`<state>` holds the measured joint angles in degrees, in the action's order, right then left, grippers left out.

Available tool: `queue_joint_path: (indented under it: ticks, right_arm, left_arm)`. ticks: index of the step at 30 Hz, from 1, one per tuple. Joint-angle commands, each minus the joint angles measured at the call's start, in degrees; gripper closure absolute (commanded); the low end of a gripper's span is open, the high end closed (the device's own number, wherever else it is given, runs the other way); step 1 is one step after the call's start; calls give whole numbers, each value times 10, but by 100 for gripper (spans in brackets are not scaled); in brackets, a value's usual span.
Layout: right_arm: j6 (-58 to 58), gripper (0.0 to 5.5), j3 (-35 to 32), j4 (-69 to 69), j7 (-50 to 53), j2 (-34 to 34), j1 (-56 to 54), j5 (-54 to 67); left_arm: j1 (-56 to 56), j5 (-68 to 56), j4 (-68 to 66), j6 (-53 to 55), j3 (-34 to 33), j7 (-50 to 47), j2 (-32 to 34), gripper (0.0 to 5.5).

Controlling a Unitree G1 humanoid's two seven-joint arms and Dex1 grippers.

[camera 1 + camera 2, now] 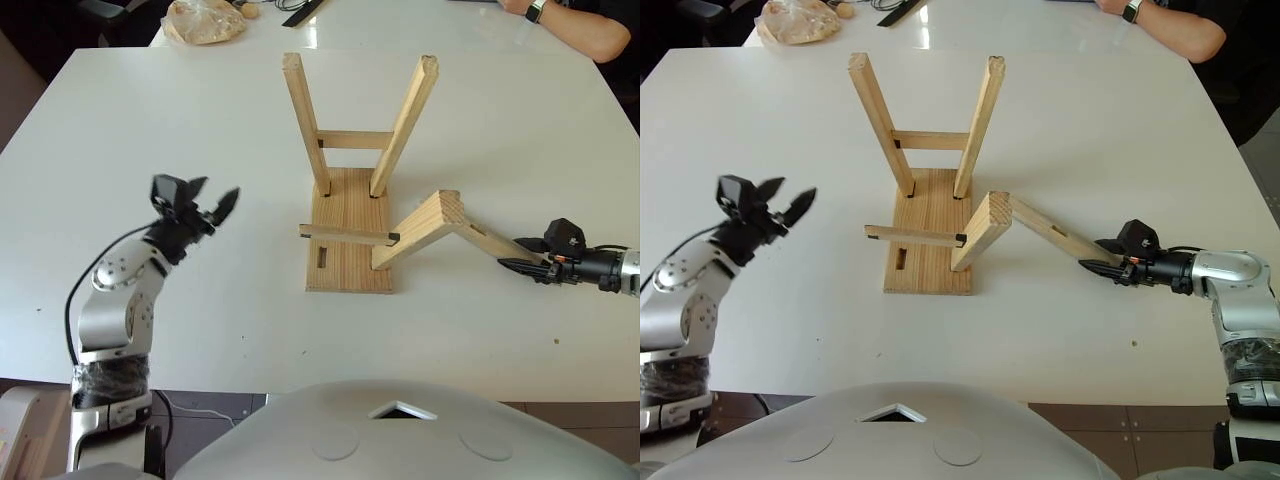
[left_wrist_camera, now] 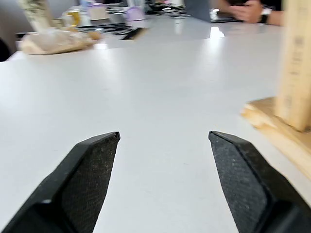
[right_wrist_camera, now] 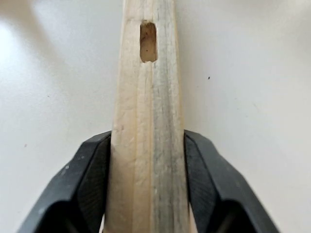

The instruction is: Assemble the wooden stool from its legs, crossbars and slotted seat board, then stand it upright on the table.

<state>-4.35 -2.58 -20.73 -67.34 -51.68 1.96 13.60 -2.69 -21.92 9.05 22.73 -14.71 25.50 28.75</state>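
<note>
The slotted seat board [image 1: 348, 262] lies flat mid-table. Two legs [image 1: 303, 118] [image 1: 406, 120] stand in its far end, splayed apart and joined by a crossbar [image 1: 354, 139]. A second leg set leans on the board's near right corner: a thick leg [image 1: 420, 230] carries a thin crossbar [image 1: 340, 234] reaching left over the board. Another leg [image 1: 482, 240] slopes down to the right into my right gripper [image 1: 520, 263], which is shut on its end [image 3: 148, 145]; a mortise hole [image 3: 148, 41] shows beyond the fingers. My left gripper [image 1: 213, 205] hovers open left of the board, holding nothing [image 2: 164, 137].
A bag of bread [image 1: 204, 20] and a dark object [image 1: 303, 10] lie at the table's far edge. A person's arm [image 1: 580, 26] rests at the far right. Bare tabletop spreads to the left and right of the board and along the near edge.
</note>
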Motion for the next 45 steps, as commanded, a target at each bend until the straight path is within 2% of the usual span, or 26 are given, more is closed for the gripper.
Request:
queue_joint_path:
  ticks: [1, 5, 9, 15, 18, 22, 26, 33, 36, 41, 45]
  right_arm:
    - [-24, 344, -10, 17, 21, 16, 8, 5]
    - [-75, 344, -58, 82, 29, 33, -25, 76]
    - [-191, 344, -124, 196, 51, 42, -67, 201]
    - [-315, 345, -192, 288, 72, 34, -138, 355]
    - [-334, 345, -173, 301, 64, 35, -176, 373]
    - [-324, 345, -123, 283, 48, 49, -208, 344]
    - [-306, 345, -87, 253, 16, 60, -245, 327]
    - [-272, 345, -6, 140, -50, 128, -367, 278]
    - [-273, 345, 3, 131, -58, 150, -390, 276]
    - [-281, 345, 17, 139, -72, 167, -391, 273]
    - [-287, 345, 22, 140, -77, 171, -395, 272]
  left_arm:
    - [76, -14, 37, 78, -35, -53, 19, 209]
    - [148, -94, 165, 154, -42, -72, 11, 209]
    - [219, -201, 273, 208, -23, -80, 2, 209]
    - [280, -299, 296, 253, 18, -75, -7, 209]
    - [274, -275, 289, 250, 78, -66, -10, 209]
    - [263, -245, 276, 241, 110, -83, -19, 209]
    - [237, -246, 296, 240, 106, -99, -28, 209]
    - [133, -256, 380, 235, 74, -154, -38, 209]
    - [136, -254, 380, 239, 73, -156, -31, 209]
    - [121, -275, 395, 238, 36, -174, -26, 209]
    - [98, -274, 407, 236, 39, -180, -27, 209]
